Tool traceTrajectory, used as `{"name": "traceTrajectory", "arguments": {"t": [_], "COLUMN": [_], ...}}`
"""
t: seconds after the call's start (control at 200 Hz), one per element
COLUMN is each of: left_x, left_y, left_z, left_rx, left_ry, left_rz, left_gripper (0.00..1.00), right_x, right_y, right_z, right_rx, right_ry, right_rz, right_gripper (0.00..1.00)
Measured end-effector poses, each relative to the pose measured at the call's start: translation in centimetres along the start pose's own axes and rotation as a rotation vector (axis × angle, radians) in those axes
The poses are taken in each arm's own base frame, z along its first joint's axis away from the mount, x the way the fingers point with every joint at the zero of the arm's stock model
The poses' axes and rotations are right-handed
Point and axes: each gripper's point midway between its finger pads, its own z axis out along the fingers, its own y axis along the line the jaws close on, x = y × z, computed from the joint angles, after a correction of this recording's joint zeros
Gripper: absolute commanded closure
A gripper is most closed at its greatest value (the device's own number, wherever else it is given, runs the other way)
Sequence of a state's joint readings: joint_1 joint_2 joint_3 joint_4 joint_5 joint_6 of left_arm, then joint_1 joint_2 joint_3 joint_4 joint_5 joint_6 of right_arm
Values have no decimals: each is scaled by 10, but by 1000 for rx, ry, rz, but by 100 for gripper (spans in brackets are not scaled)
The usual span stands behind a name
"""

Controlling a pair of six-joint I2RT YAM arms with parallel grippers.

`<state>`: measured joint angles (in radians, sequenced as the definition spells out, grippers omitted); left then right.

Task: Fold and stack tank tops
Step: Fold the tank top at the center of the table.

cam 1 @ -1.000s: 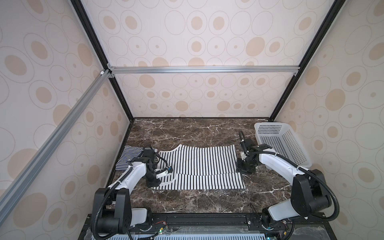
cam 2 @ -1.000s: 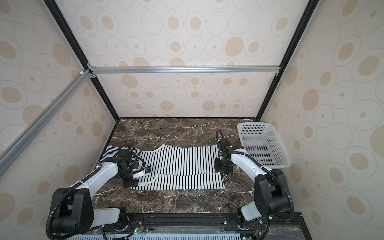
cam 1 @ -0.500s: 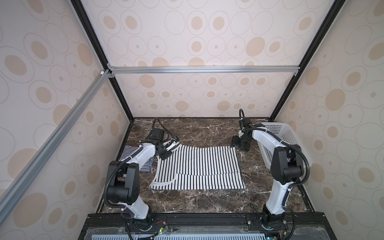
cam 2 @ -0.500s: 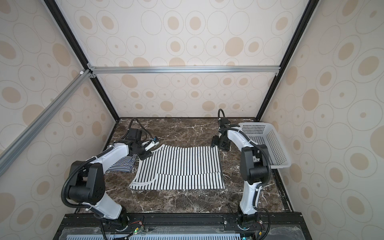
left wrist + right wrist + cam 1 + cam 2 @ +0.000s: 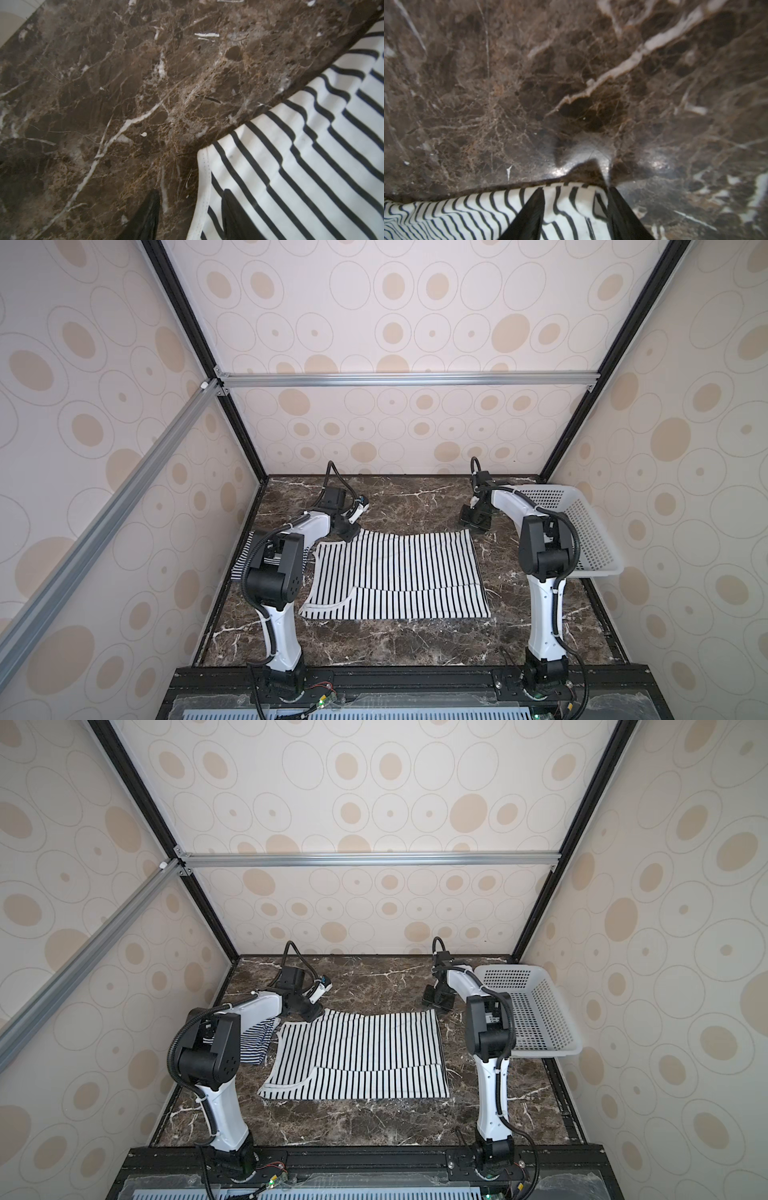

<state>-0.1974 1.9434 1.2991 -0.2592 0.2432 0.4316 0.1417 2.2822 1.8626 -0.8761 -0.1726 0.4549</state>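
Two tank tops lay on the counter [image 5: 374,647]: the wide-striped tank top [image 5: 399,572] spread flat in the middle, and the fine-striped tank top [image 5: 240,568] at the left edge, partly hidden behind the left arm [image 5: 307,526]. The left pincer [image 5: 191,191] sat at the wide-striped tank top's far left corner, jaws parted astride its white trim [image 5: 204,187]. The right pincer [image 5: 576,189] sat at the far right corner, jaws parted over the cloth. A white basket [image 5: 582,531] stood at the right.

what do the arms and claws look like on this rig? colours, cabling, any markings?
Left arm and right arm: white shells, black joint housings. Black ribbed cables loop past the joints. Left claw and right claw: black, pointed fingers. No markings legible.
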Motion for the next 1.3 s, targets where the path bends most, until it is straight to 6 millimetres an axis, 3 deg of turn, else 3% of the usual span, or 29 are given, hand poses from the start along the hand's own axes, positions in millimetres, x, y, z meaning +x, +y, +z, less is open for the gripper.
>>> {"name": "traceTrajectory", "arguments": {"t": [0.23, 0.46, 0.63, 0.845, 1.131, 1.301], "left_x": [-7, -7, -3, -6, -27, -22], "left_y": [0, -2, -3, -2, 6, 1], "left_z": [1, 6, 17, 26, 23, 28], "left_rx": [8, 21, 34, 36, 21, 42], "left_ry": [-35, -37, -22, -15, -51, -22], "left_rz": [-40, -75, -89, -91, -81, -84], "left_gripper": [51, 51, 51, 51, 51, 51], "right_x": [-2, -2, -1, 2, 5, 7], "right_y": [-4, -4, -3, -5, -4, -5], "right_z": [1, 1, 1, 5, 4, 4], "right_rx": [-3, -6, -10, -12, -26, -26], "right_ry": [6, 8, 9, 15, 16, 20], "right_rz": [10, 5, -3, -16, -21, -20], "right_gripper": [55, 72, 78, 100, 100, 100]}}
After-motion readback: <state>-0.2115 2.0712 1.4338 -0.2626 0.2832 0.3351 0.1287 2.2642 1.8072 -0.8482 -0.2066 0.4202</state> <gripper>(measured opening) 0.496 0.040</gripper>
